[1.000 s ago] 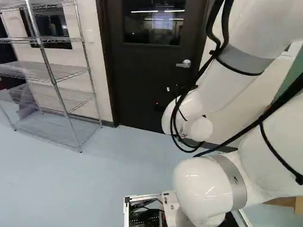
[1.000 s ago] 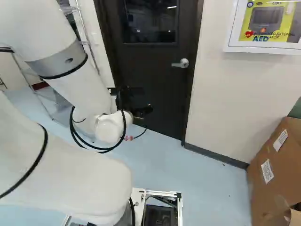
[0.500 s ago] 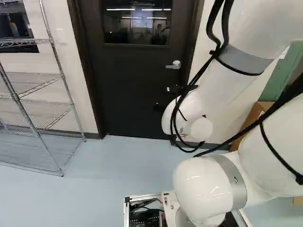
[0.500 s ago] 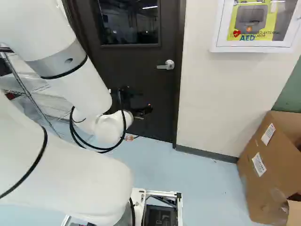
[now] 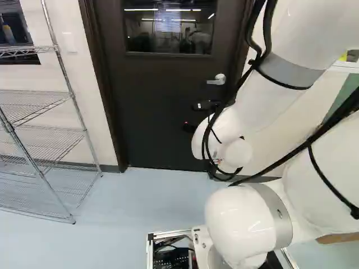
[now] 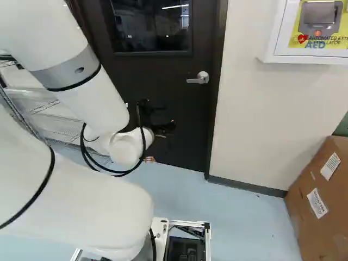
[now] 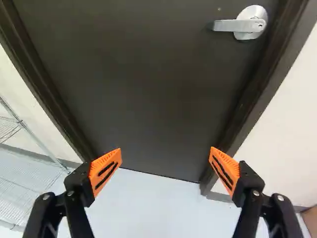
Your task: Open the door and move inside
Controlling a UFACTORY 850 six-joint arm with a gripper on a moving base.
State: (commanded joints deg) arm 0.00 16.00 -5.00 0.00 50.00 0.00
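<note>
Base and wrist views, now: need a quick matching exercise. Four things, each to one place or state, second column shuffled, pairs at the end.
Column 1
1. silver lever handle
2. metal wire shelving rack
3. brown cardboard box
4. black gripper with orange pads

Column 2
A. at the right edge of the right base view
B. open, nothing gripped
C. at the left of the left base view
D. on the dark door, lower than its window

Pairs: 1-D, 2-C, 3-A, 4-B
</note>
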